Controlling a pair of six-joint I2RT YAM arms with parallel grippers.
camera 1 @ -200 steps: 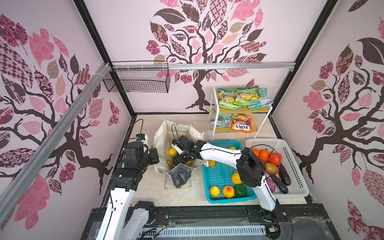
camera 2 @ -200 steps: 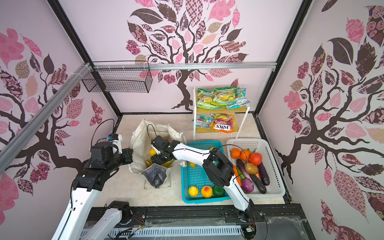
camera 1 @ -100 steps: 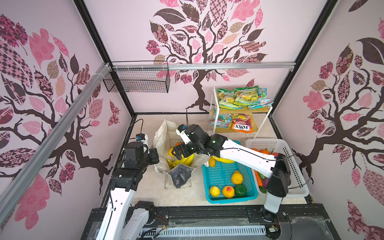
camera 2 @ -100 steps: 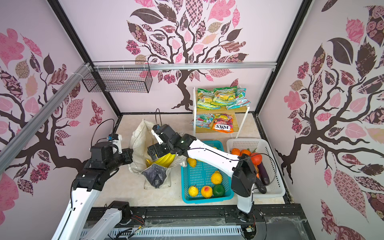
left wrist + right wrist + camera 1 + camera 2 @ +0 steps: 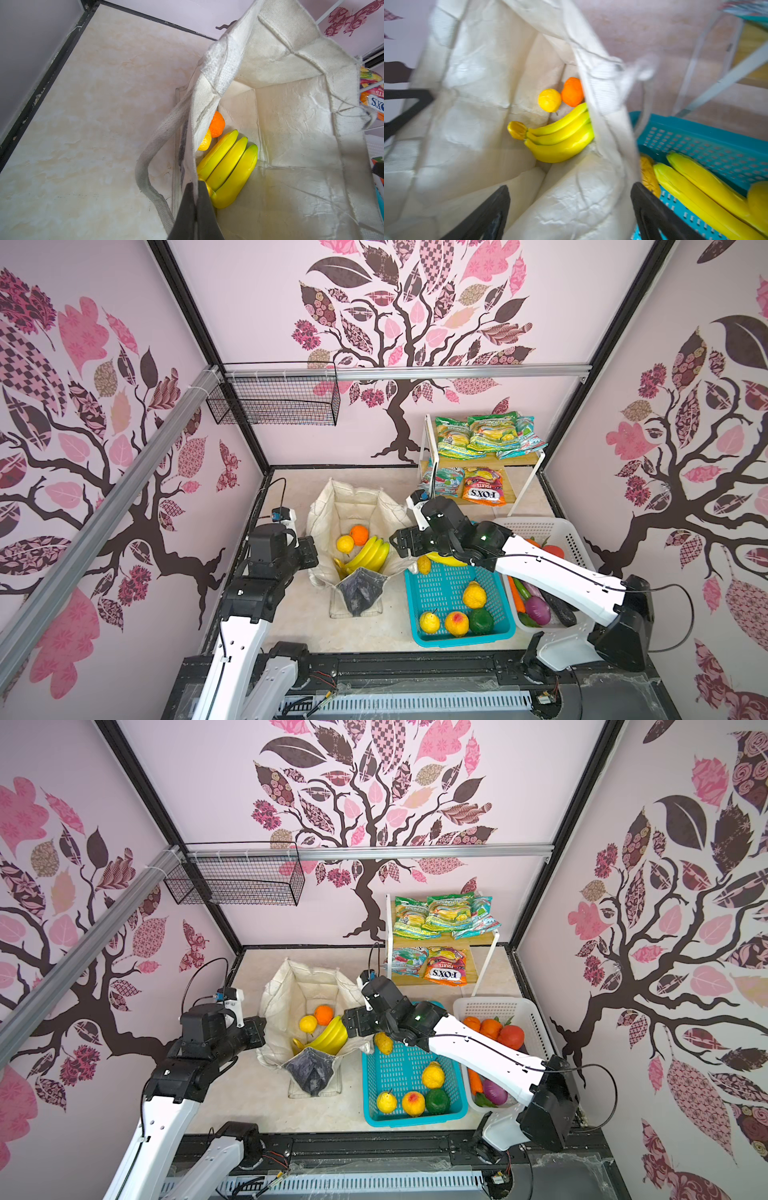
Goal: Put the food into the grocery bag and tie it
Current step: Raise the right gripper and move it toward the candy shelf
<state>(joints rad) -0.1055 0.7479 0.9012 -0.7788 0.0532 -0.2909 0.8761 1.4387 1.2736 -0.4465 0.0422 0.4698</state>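
Pinching the canvas tote [image 5: 270, 52] rim, left gripper [image 5: 196, 185] closed tight, clear only in left wrist view, banana bunch [image 5: 370, 554] and orange [image 5: 359, 534] inside tote, right gripper [image 5: 570, 187] spread wide, empty, over right rim, snack packets [image 5: 484, 435] on shelf [image 5: 524, 457], in both top views.

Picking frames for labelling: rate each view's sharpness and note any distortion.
Right wrist view: motion-smeared, off-white canvas grocery bag and teal plastic basket soft. Left wrist view: crisp, yellow banana bunch sharply edged. Both top views: sharp throughout, strong wide-angle perspective.
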